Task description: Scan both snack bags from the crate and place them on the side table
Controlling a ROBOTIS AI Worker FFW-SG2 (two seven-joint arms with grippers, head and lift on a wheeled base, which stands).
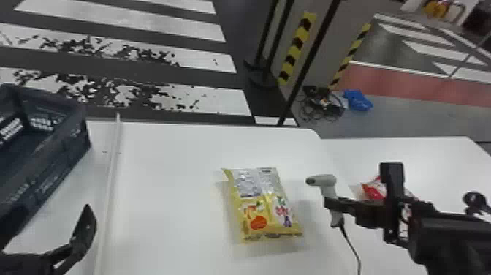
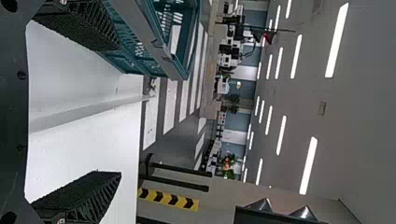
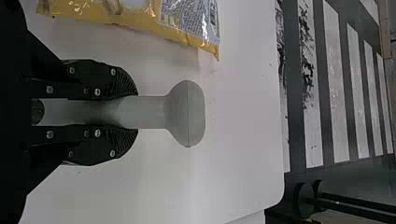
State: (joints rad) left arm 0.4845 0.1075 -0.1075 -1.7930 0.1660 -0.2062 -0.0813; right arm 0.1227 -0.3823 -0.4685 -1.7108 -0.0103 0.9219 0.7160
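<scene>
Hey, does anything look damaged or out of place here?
Yes, the dark floor's white painted stripes beyond the white table look damaged: dark, ragged patches break up the nearer ones.

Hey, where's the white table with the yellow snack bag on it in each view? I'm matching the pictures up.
Head view: lower middle, the white table under the yellow snack bag.
Left wrist view: past the open left gripper, across the pale strip from the crate.
Right wrist view: behind the scanner held by the right gripper.
Shared landmark: the white-striped floor beyond the table.
</scene>
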